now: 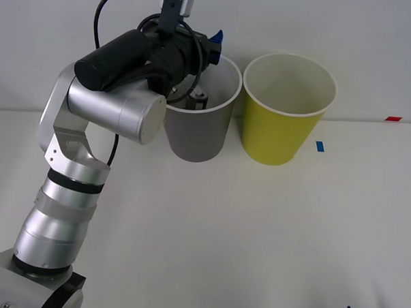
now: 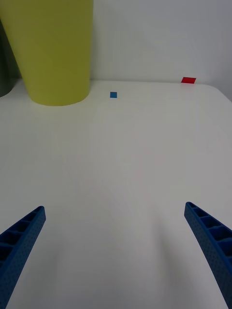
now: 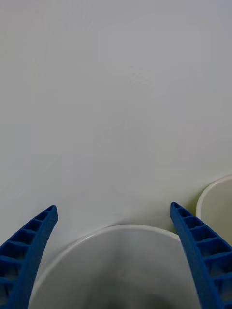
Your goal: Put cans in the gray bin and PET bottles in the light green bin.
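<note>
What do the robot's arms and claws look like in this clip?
The left arm is built of rounded silver segments with black bands, ending in a black cylindrical wrist trailing a looped black cable. Its left claw has two blue ribbed, tapering fingers. The right claw has the same blue lattice-ribbed fingers.

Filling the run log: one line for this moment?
left end effector: open, above gray bin | can: inside gray bin | right end effector: open, idle over table

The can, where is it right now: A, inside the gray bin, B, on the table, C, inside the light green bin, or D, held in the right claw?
A: the can shows inside the gray bin, below the open left claw.
</note>
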`<state>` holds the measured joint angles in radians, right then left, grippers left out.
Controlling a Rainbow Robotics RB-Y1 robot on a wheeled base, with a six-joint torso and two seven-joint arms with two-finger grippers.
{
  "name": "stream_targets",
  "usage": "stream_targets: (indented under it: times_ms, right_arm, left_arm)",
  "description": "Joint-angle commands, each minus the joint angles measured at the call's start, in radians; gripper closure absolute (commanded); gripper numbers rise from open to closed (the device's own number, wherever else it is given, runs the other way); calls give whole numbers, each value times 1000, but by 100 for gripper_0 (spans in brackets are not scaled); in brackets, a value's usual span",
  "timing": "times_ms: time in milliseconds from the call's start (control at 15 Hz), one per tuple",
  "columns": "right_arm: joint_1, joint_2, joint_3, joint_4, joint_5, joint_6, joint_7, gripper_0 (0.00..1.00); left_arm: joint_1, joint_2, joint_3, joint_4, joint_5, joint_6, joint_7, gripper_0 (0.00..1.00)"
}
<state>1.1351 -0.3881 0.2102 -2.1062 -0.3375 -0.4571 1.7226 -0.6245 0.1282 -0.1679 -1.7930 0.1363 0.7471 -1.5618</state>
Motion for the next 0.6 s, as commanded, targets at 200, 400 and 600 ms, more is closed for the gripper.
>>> stream_targets:
  times_ms: [200,400,600]
  right_arm:
    - [0,0,0,0,0,0,0,0]
    - [0,0,0,0,0,0,0,0]
    - [0,0,0,0,0,0,0,0]
  left_arm:
    - [193,99,-19,-241,83,2,-4,0]
    - [394,159,-44,-433,82,2,-6,0]
    - [597,212,-51,-595,85,2,-6,0]
